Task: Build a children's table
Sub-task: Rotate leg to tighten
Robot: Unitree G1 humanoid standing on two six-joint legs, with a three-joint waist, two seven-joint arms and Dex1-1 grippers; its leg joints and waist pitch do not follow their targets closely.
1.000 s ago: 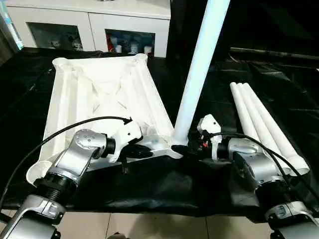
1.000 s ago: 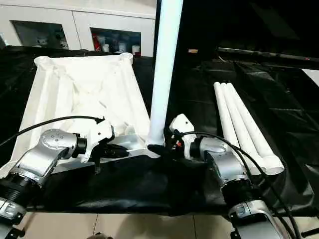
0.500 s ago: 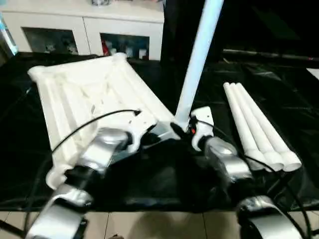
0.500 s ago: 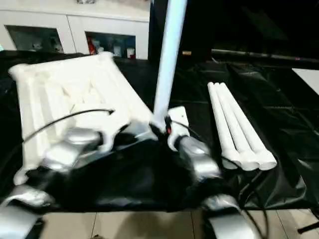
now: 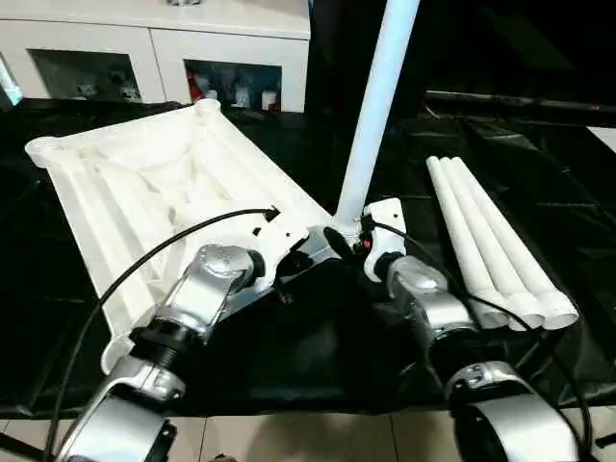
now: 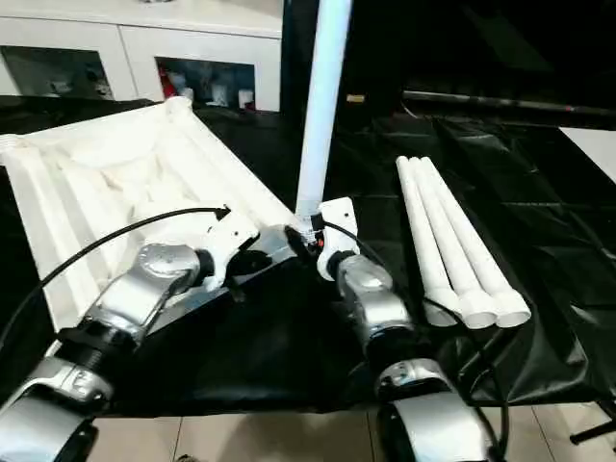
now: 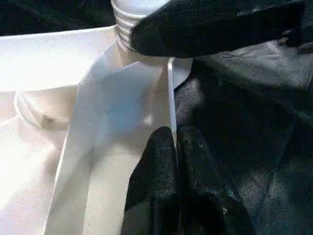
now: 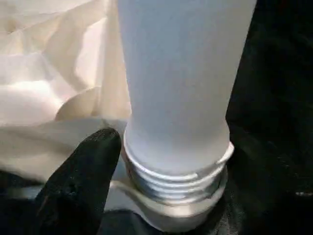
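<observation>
The children's table top [image 5: 144, 192] lies underside up on the black cloth, set at a slant. One white leg [image 5: 375, 115] stands upright in its near right corner socket [image 8: 161, 215], with thread rings showing above the socket. My left gripper [image 7: 174, 134] is shut on the thin rim [image 7: 170, 98] of the top just beside that corner. At the base of the upright leg, on its near side, is my right gripper [image 5: 348, 238]. Three more legs [image 5: 491, 241] lie side by side to the right.
A white cabinet [image 5: 154, 48] with glass doors stands behind the draped work table [image 5: 318, 346]. The cloth's front edge runs close under my forearms, with tiled floor below. A dark bar [image 5: 520, 101] crosses at the far right.
The table top has swung so that its far end points further left. My right forearm has come round from the right to the leg's near side. The left gripper stays on the rim.
</observation>
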